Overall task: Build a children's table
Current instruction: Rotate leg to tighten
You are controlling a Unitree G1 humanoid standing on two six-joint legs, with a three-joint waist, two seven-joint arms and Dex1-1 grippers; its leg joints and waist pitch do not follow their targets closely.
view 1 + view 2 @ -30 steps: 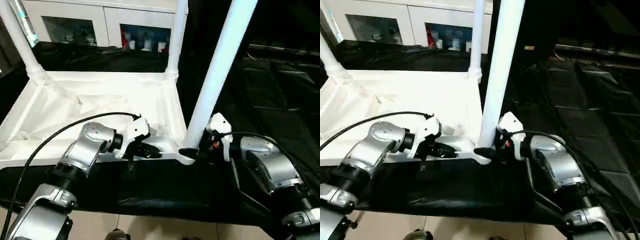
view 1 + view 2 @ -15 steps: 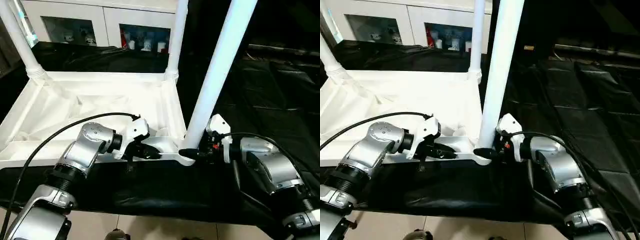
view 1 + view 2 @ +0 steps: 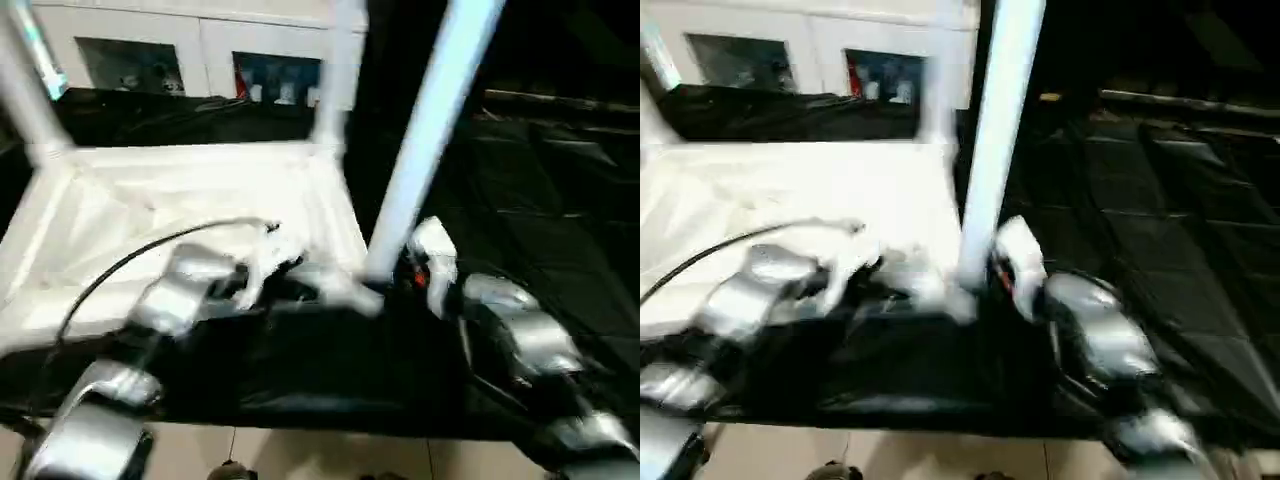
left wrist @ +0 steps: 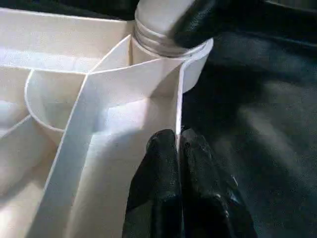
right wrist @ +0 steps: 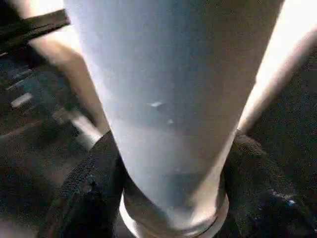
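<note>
Both arms have swung slightly while the third leg stays in its socket.
Right gripper (image 5: 171, 198) clasps the long white tubular leg (image 3: 425, 150) just above the corner socket; left gripper (image 4: 179, 148), pinched shut, holds the rim of the upturned white plastic ribbed tabletop (image 3: 200, 190) beside it. Three legs stand; I judge one remains.

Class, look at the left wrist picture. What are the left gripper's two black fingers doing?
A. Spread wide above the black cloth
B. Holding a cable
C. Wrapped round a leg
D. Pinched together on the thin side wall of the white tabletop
D: the left gripper has its fingers pressed together with the thin upright wall of the tabletop between them, close to the corner socket.
</note>
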